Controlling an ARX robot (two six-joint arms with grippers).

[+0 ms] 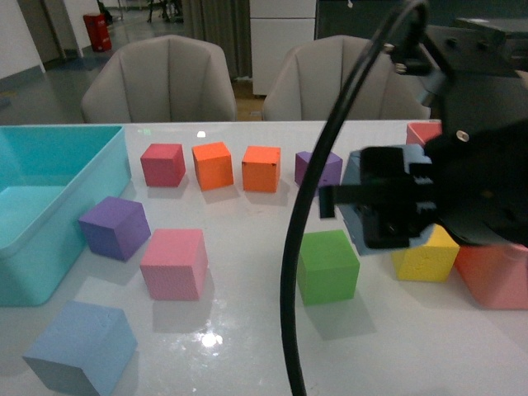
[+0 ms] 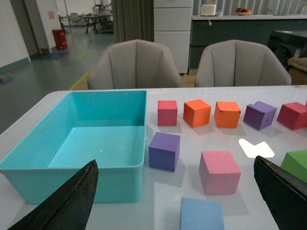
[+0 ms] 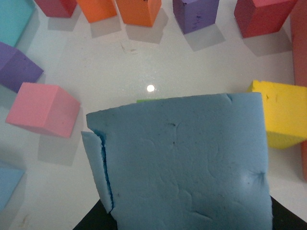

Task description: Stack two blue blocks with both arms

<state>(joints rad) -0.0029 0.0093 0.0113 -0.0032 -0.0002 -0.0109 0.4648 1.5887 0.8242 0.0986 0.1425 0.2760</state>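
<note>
Table [image 1: 247, 280]: white, glossy, carries everything. Teal bin [image 1: 41, 272] at its left edge; the left wrist view and front view look down into it.

Right arm [image 1: 478, 173] fills the right of the front view, w/ a thick black cable [image 1: 290, 272] looping down in front. Right hand [image 1: 388, 202] is clamped on one blue block [image 3: 187, 158], held up off the table. Front view shows just slivers of that block beside the black hand. Right wrist view shows its whole broad face: dented, w/ a split along one edge. A strip of the green cube [image 3: 148, 100] peeks past it.

Left hand [image 2: 175, 191] shows in the left wrist view only: two dark fingers [image 2: 67, 201] spread wide, gripping nothing. Second blue block [image 1: 82, 346] lies on the table at the front left, near the bin's front corner, just in front of a pink cube [image 1: 175, 262]. In the left wrist view it shows btwn the fingers, untouched.

Other cubes:
- back row: red [image 1: 162, 163], two orange [image 1: 213, 165], purple [image 1: 318, 169]
- purple cube by bin [image 1: 115, 227]
- yellow cube [image 1: 425, 257], under the right hand, next to green
</note>
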